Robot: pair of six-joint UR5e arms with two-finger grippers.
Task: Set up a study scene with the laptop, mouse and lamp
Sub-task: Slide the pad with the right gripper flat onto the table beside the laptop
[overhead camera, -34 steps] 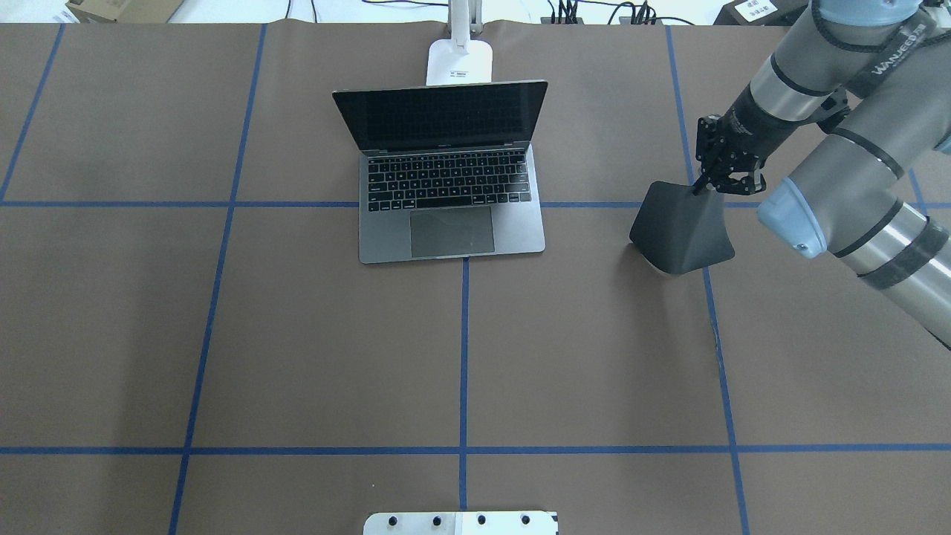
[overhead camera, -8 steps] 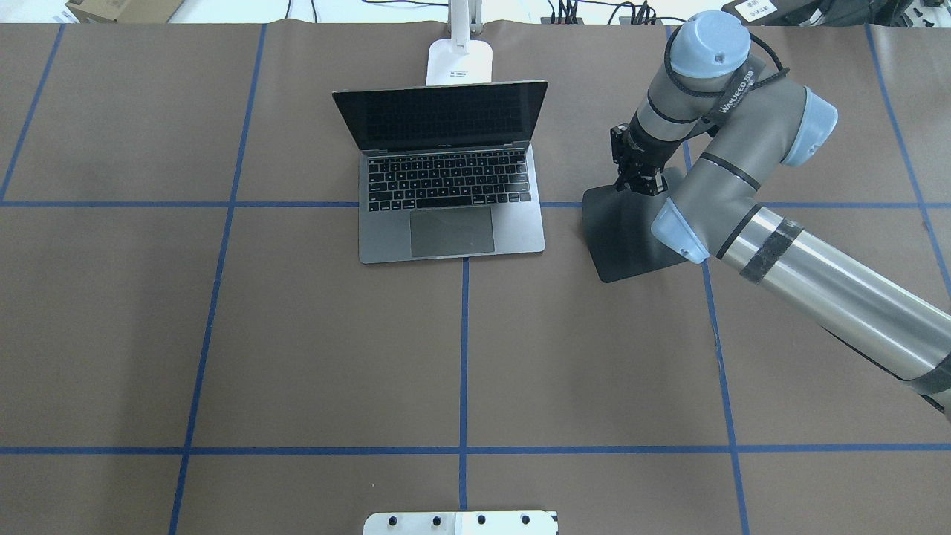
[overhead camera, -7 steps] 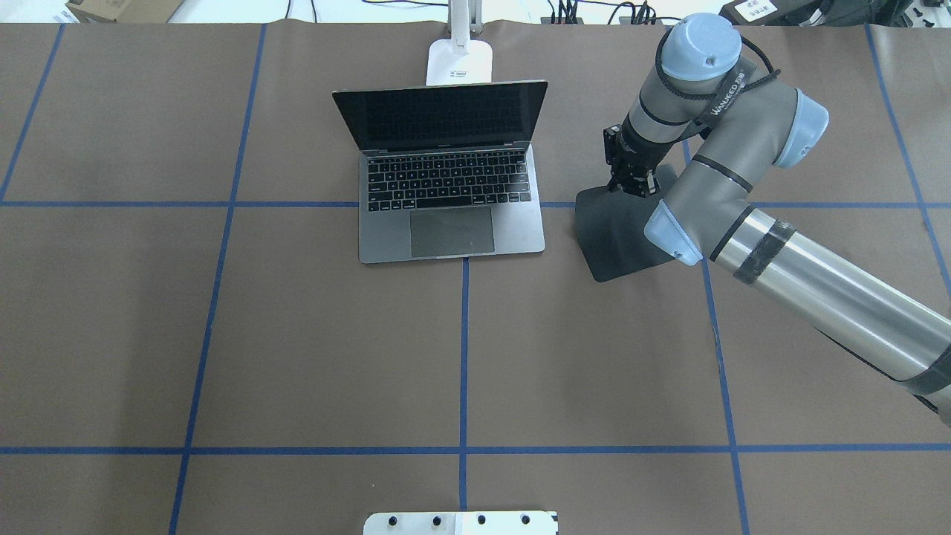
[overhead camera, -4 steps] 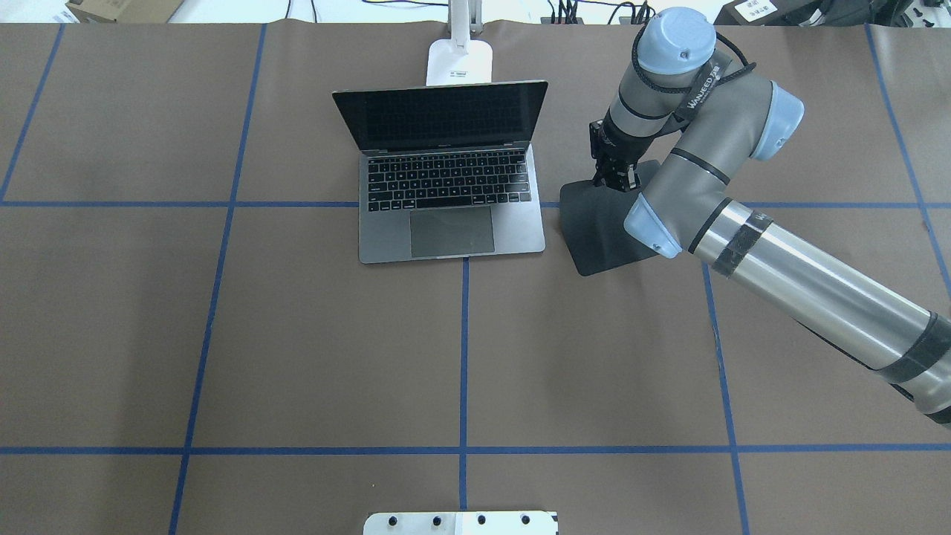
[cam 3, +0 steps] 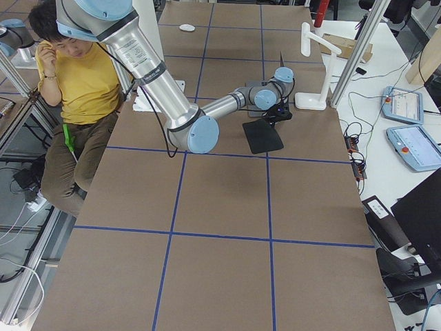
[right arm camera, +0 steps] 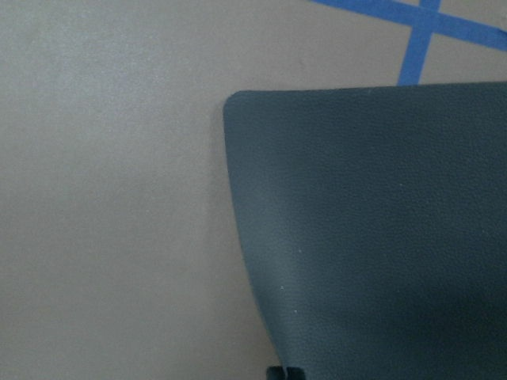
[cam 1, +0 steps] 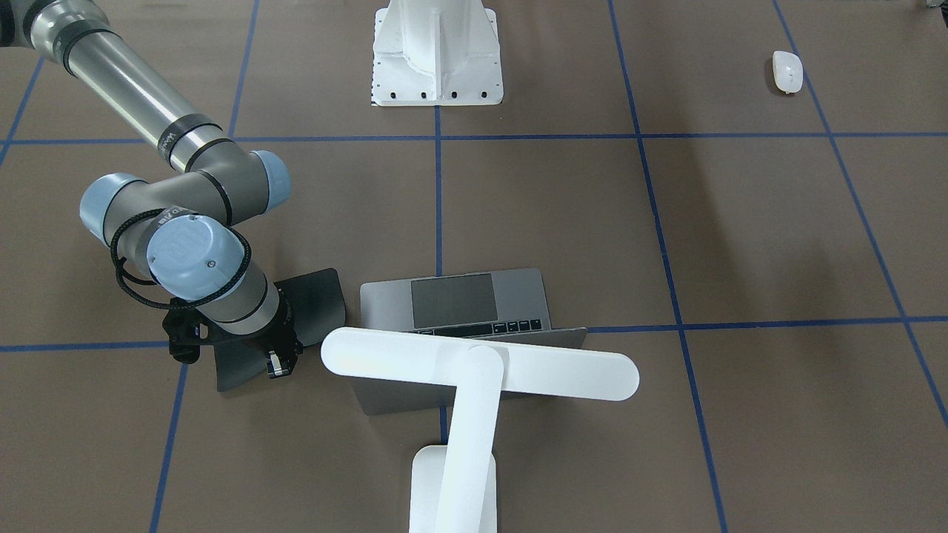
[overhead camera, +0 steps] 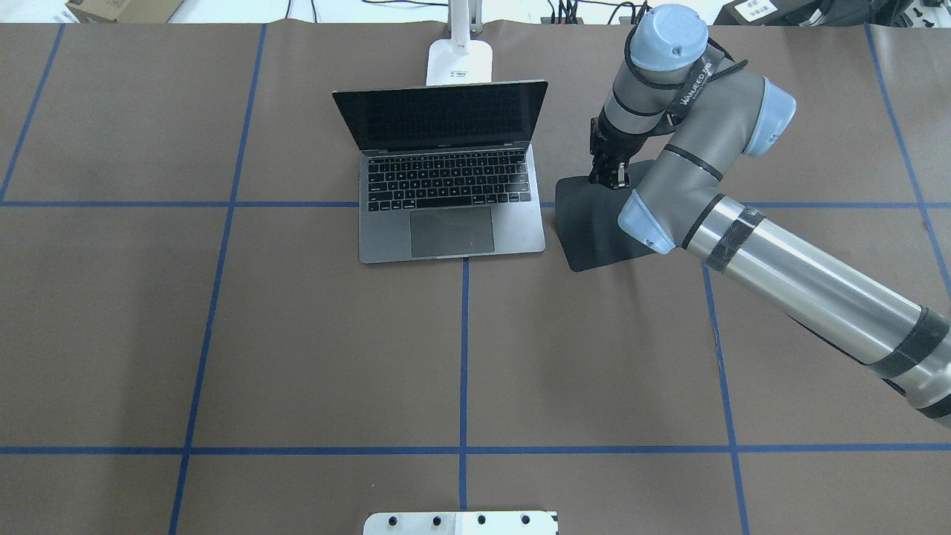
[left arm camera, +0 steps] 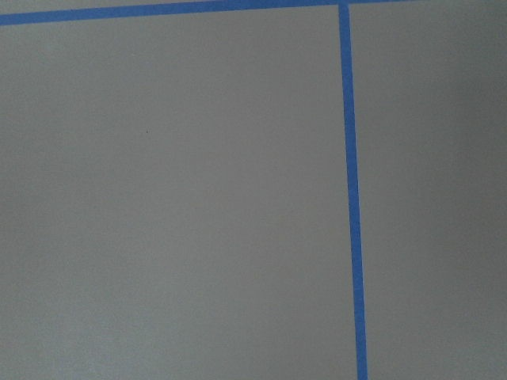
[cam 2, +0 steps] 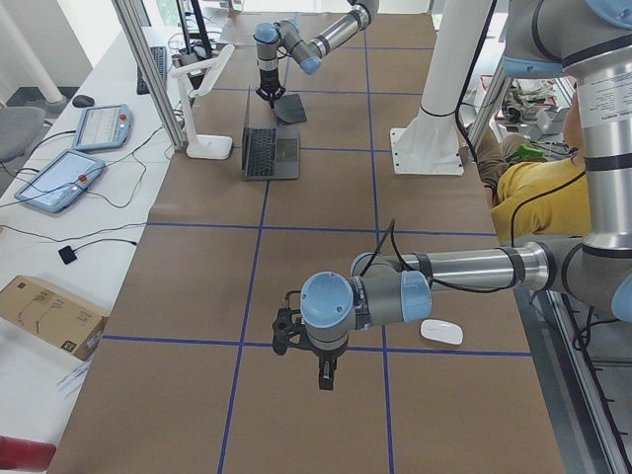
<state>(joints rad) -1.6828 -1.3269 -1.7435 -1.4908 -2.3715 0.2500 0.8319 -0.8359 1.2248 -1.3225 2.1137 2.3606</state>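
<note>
The grey laptop (overhead camera: pixel 449 200) stands open at the middle back of the table, its screen dark. Behind it is the white lamp, its base (overhead camera: pixel 459 61) by the back edge and its bar head (cam 1: pixel 481 363) over the lid. My right gripper (overhead camera: pixel 609 175) is shut on the far edge of a flat black mat (overhead camera: pixel 587 232), which lies just right of the laptop. The white mouse (cam 1: pixel 787 71) rests far off on the robot's left side, beside my left gripper (cam 2: pixel 324 373). I cannot tell whether the left gripper is open or shut.
The white robot pedestal (cam 1: pixel 437 52) is bolted at the near edge. A person in a yellow shirt (cam 3: pixel 76 83) sits beside the table. Control tablets (cam 2: pixel 99 126) and cables lie on the bench beyond the lamp side.
My right arm has carried the black mat leftward toward the laptop. The mat has gone from hanging tent-like to lying nearly flat on the table.
</note>
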